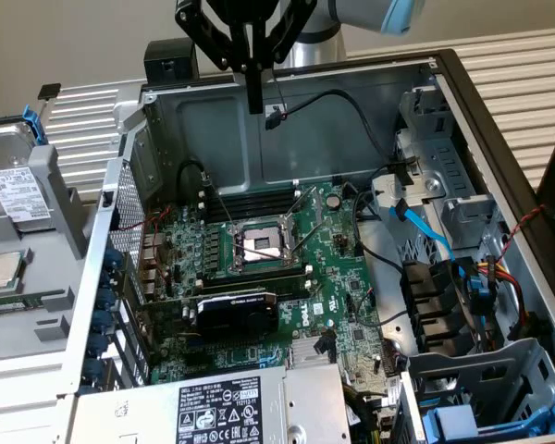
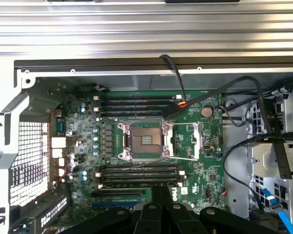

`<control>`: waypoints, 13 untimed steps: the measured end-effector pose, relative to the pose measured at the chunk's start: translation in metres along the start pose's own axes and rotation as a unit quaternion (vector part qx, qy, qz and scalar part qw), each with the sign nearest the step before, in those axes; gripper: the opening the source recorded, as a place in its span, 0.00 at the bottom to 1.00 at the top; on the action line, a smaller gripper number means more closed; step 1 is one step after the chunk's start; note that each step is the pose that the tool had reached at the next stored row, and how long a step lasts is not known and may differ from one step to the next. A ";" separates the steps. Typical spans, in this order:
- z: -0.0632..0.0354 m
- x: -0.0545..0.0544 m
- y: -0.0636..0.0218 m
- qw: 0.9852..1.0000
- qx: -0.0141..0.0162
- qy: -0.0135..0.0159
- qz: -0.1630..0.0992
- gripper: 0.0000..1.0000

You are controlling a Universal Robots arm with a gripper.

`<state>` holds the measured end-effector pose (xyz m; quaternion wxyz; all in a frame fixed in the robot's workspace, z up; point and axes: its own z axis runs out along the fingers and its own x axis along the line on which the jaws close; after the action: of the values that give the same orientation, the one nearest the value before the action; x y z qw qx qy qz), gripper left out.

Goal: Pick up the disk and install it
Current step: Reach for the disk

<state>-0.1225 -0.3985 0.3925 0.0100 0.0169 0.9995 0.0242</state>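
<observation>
Slatted pale bench carried an open PC case, near end cropped by the frame. Green motherboard lay flat inside, bare CPU socket mid-board. Grey power supply sat at the near edge, half cut off.

Disk was outside the case, on the exterior view's left, seated in a grey tray, label up. Long axis looked to run near-to-far, roughly along the case's side wall. Couldn't make out which end had the connector. Frame edge clipped one side of it, and a tray post covered part of the other. Blue clip stood at its far end.

Gripper hung over the case's far wall, well apart from the disk, fingers pinched together on nothing. Small square chip lay in the tray, nearer the camera than the disk.
</observation>
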 end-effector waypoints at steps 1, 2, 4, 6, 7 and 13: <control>0.0000 0.002 0.0006 1.000 0.000 0.000 0.000 0.11; -0.0001 0.004 0.0013 1.000 0.001 -0.001 0.000 0.11; -0.0001 0.008 0.0029 1.000 0.002 -0.001 0.000 0.11; -0.0001 0.014 0.0048 1.000 0.003 -0.001 0.000 0.11; -0.0001 0.017 0.0058 1.000 0.004 -0.001 0.000 0.11; -0.0001 0.039 0.0115 1.000 0.004 -0.001 0.000 0.11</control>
<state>-0.1615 -0.3857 0.3925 0.0109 0.0169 0.9996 0.0198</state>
